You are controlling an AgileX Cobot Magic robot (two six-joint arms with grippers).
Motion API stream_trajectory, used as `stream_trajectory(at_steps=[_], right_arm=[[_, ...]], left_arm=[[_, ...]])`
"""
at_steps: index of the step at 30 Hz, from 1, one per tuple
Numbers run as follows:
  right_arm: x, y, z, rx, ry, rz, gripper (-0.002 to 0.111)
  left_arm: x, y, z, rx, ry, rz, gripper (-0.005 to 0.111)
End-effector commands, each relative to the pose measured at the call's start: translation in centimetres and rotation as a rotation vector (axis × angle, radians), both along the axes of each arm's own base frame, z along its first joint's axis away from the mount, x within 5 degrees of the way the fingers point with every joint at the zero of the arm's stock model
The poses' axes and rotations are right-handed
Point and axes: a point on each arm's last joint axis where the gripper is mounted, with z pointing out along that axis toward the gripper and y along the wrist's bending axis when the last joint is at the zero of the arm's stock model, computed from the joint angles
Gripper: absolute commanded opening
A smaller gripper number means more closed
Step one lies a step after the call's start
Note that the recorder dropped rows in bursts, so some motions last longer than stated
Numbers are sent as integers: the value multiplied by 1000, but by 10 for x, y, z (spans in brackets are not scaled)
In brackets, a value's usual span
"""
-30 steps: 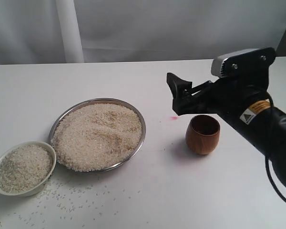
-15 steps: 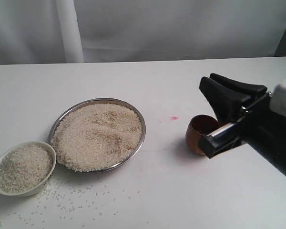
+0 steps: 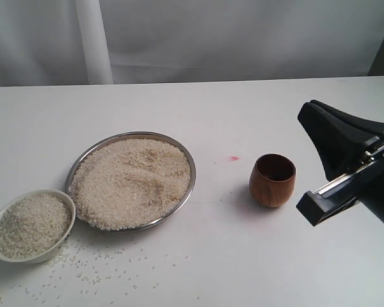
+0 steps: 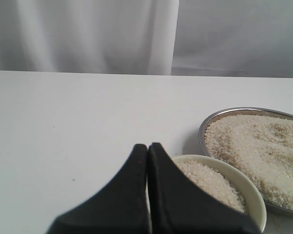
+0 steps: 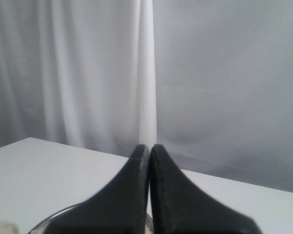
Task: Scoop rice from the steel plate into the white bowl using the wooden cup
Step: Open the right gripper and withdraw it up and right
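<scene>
Wooden cup (image 3: 272, 180) upright on the white table (image 3: 243, 256), dark inside showing, well right of the steel plate (image 3: 193, 176), a small pink spot (image 3: 233, 158) between them. Rice (image 3: 131, 182) heaped in the plate, more in the white bowl (image 3: 51, 254) just beside the plate's near-left rim, loose grains (image 3: 96, 272) strewn in front. Right gripper (image 3: 309, 110) pressed together on nothing, raised just right of the cup. Pulled back since half a second ago, then covering the cup's right side; cup unmoved, now fully in view. Left gripper (image 4: 147, 147) likewise closed and empty, just beside the bowl. Open tabletop between cup and plate and before the cup; curtain (image 3: 93, 41) behind the far edge
</scene>
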Motion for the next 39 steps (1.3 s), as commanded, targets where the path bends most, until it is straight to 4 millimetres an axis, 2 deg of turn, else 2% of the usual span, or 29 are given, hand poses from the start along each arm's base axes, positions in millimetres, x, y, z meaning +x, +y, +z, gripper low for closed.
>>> stream_trajectory(at_steps=[1, 15, 24, 29, 36, 39], right_arm=[[-1, -1, -2, 2, 13, 0, 0], [-2, 0, -3, -9, 20, 9, 0], [-5, 2, -31, -173, 287, 49, 0], [-10, -8, -17, -165, 209, 36, 0], [-28, -38, 4, -158, 146, -40, 0], [-38, -49, 14, -185, 53, -72, 0]], left_arm=[[0, 0, 2, -7, -14, -5, 0], [0, 0, 2, -7, -14, -5, 0], [0, 0, 2, -7, -14, -5, 0], [0, 0, 2, -7, -14, -5, 0], [0, 0, 2, -7, -14, -5, 0], [0, 0, 2, -7, -14, -5, 0]])
